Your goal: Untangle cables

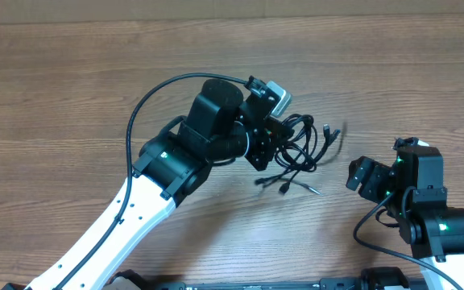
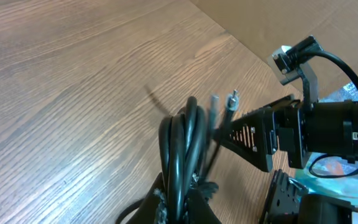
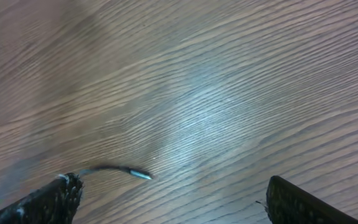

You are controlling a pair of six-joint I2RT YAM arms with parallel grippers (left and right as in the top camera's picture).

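The left gripper (image 1: 274,138) is closed on the cables (image 1: 300,149), pinching a looped black bundle near its middle. In its wrist view the thick loops (image 2: 182,149) rise from between the fingers, and thin ends with metal tips stick out above them. Overhead, loose strands spread right and downward from the grip; whether the lowest ones touch the counter (image 1: 71,80) cannot be told. The right gripper (image 1: 359,173) sits to the right of the bundle, near it but apart, jaws spread wide and holding nothing. In its wrist view a thin strand ending in a plug end (image 3: 137,174) curves out beside the finger at the picture's left, over the wood-grain counter.
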